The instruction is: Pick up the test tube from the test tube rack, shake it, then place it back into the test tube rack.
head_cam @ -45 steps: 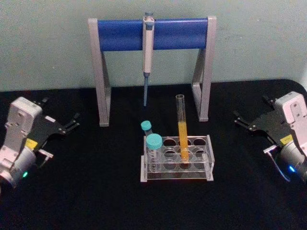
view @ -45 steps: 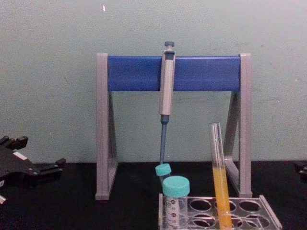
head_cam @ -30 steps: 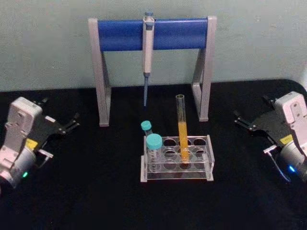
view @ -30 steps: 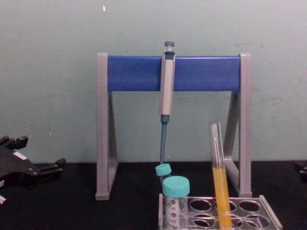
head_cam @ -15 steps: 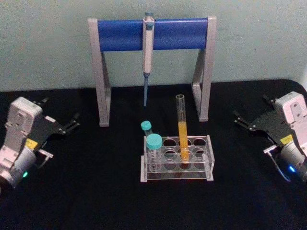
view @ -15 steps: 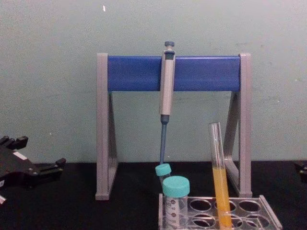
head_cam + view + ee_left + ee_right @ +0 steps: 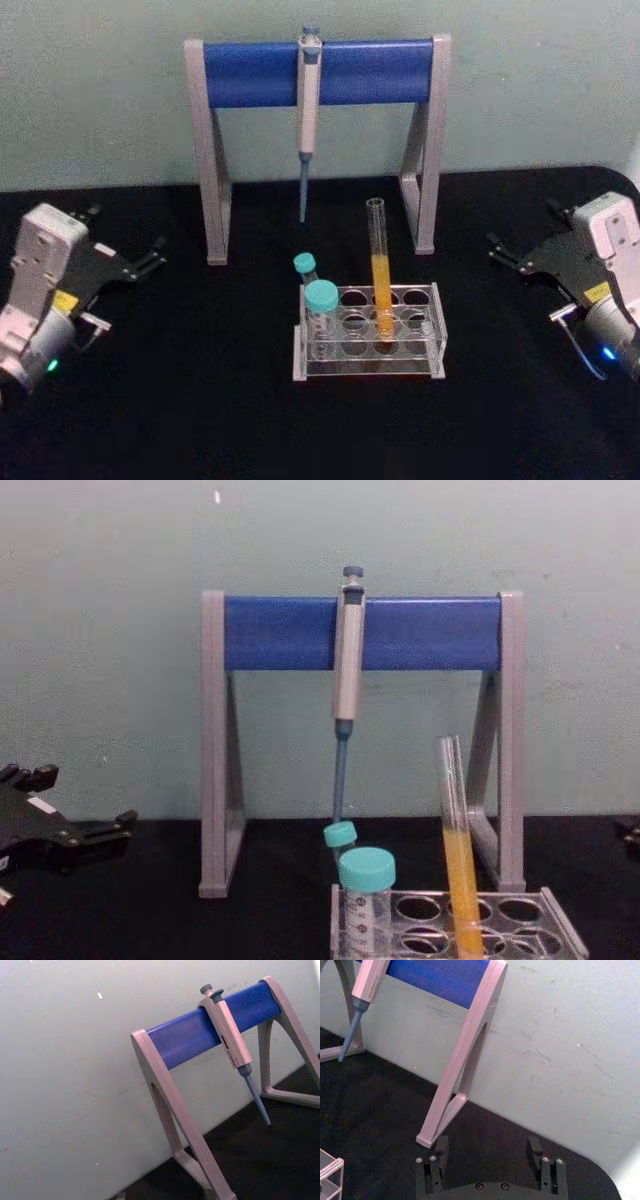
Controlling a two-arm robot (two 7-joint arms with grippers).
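The test tube (image 7: pixel 380 268) stands slightly tilted in a middle hole of the clear test tube rack (image 7: pixel 368 364), its lower half filled with orange-yellow liquid. From the chest, the test tube (image 7: pixel 456 852) rises well above the test tube rack (image 7: pixel 560 932). My left gripper (image 7: pixel 125 232) rests open at the table's far left, well away from the rack, and it appears again as the left gripper (image 7: pixel 85 798) at the chest view's left edge. Far to the right, my right gripper (image 7: pixel 522 225) is open too. Nothing lies between the spread fingers of the right gripper (image 7: pixel 487 1152).
Two teal-capped tubes (image 7: pixel 321 296) (image 7: pixel 305 263) sit at the rack's left end. Behind the rack stands a grey-and-blue pipette stand (image 7: pixel 380 70) with a pipette (image 7: pixel 308 110) hanging from it. The black table has free room on both sides of the rack.
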